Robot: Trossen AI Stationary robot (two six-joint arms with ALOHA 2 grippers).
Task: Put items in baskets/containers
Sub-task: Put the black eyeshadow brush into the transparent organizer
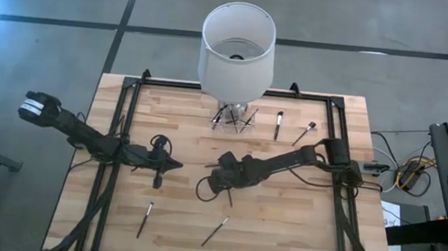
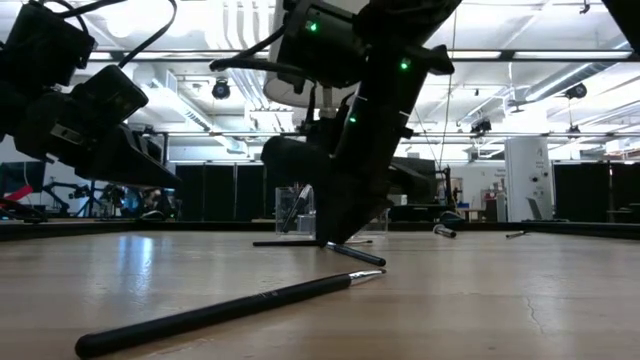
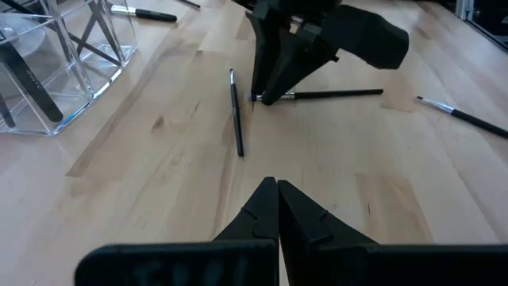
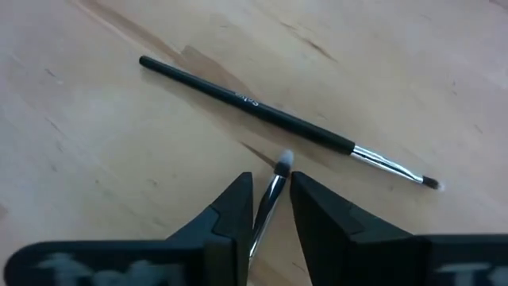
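right gripper (image 4: 270, 208) is down at mid-table, fingers either side of a brush (image 4: 274, 187) with its pale tip poking out front. there's a thin gap on both sides, so i read it as straddling, not clamped yet. a second brush (image 4: 278, 119) lies flat on the wood just beyond it, close but apart.

left gripper (image 3: 277, 208) hovers over the table left of centre, fingers pressed together, holding nothing. it points toward the right arm's work spot.

the clear holder (image 1: 234, 117) sits at the far edge under the big white cylinder (image 1: 237, 51) and already has several brushes in it. loose ones are still out: two near the far right (image 1: 278, 124), two near the front edge (image 1: 144, 218), plus the pair under the right gripper.

risks, as i judge them:
- the brush is thin and flat on the wood. fingers closing a bit high would slide off or flick it away.
- closing skewed could pinch only the ferrule, so it pivots and hangs crooked, then misses the narrow holder mouth.
- the neighbouring brush is close enough to be nudged or dragged on lift.
- the cylinder overhangs the holder, so a steep approach could clip it.
- the grippers are near each other. any left arm move inward risks contact.
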